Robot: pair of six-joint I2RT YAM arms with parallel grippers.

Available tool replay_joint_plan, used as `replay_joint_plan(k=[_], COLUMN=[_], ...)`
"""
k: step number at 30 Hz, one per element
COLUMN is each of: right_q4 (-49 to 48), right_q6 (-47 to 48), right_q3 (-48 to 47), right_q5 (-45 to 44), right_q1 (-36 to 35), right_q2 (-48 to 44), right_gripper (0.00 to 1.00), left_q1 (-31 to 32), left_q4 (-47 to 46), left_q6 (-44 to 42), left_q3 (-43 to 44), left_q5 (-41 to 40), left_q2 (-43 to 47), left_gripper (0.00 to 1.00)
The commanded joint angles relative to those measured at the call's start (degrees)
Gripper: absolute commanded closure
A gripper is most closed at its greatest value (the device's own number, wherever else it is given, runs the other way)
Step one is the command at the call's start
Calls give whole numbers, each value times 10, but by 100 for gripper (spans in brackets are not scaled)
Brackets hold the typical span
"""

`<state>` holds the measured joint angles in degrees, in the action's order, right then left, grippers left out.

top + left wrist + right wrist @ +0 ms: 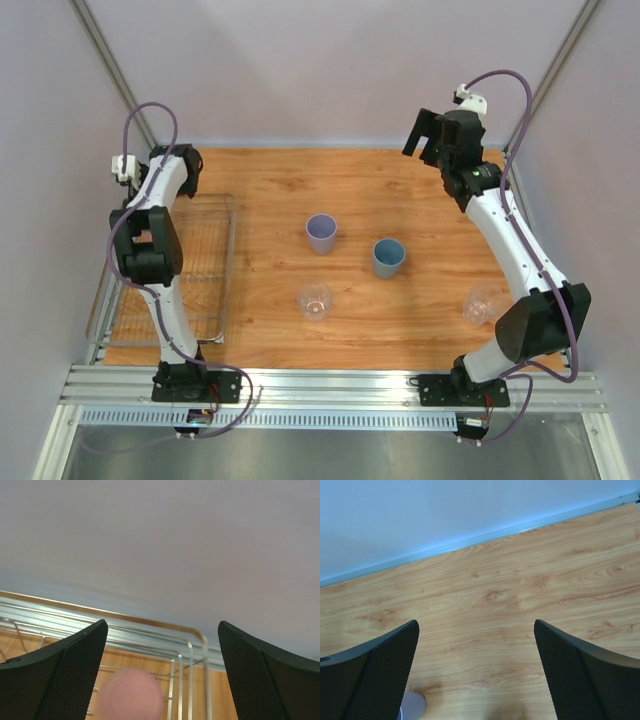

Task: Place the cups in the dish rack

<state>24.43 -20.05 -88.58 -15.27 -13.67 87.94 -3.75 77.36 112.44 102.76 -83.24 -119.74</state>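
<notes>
Both are held spread, empty — left gripper [162,623] over the pink cup [131,692] at the dish rack [190,650], right gripper [476,622] over the far table [520,580].

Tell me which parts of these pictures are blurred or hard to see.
Top external: evenly lit and sharp, though the two clear cups look faint against the table. Left wrist: the pink cup is a soft, out-of-focus blob; the dish rack wires behind it are clearer. Right wrist: the wood grain is sharp; a pale rounded thing at the bottom edge is too blurred to name.
</notes>
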Motion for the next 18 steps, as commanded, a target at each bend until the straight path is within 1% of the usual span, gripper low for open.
replay_joint_plan(k=[1, 3, 4, 5, 6, 7, 8, 9, 10, 11, 12, 14, 15, 17, 18], right_q4=[-9, -5, -3, -2, -2, -3, -10, -16, -23, -31, -34, -25, -20, -11, -9], right_q6=[6, 5, 4, 4, -2, -2, -3, -5, -8, -8, -9, -8, -9, -10, -11], right_q3=[-11, -14, -15, -15, -13, -11, -7, 1, 15, 25, 35, 36, 36, 39, 43], right_q5=[9, 12, 15, 16, 23, 27, 30, 32, 36, 37, 39, 40, 42, 50, 62], right_q1=[3, 2, 2, 2, 2, 2, 2, 3, 2, 2, 2, 2, 1, 3, 2], right_q2=[-29, -30, -32, -33, -35, -41, -44, -51, -65, -71, -77, -90, -95, -113, -121], right_gripper=[0, 0, 0, 0, 0, 0, 0, 0, 0, 0, 0, 0, 0, 0, 0], left_q1=[2, 3, 3, 2, 1, -1, -6, -7, -7, -7, -7, -6, -6, -5, -5], left_q4=[188, 176, 146, 50, 1, -138, -220, -296, -410, -443, -459, -467, -468, -478, -488], left_q6=[12, -73, -238, -315, -367, -504, -560, -607, -635, -658, -665, -700, -716, -754, -801], left_q3=[77, 122, 158, 160, 151, 101, 64, 25, -35, -50, -51, -30, -19, -1, -1], left_q5=[-18, 10, 26, 48, 108, 151, 208, 322, 371, 421, 488, 539, 588, 657, 742], left_q2=[56, 60, 65, 88, 109, 135, 197, 227, 256, 295, 309, 329, 334, 350, 357], left_gripper=[0, 0, 0, 0, 0, 0, 0, 0, 0, 0, 0, 0, 0, 0, 0])
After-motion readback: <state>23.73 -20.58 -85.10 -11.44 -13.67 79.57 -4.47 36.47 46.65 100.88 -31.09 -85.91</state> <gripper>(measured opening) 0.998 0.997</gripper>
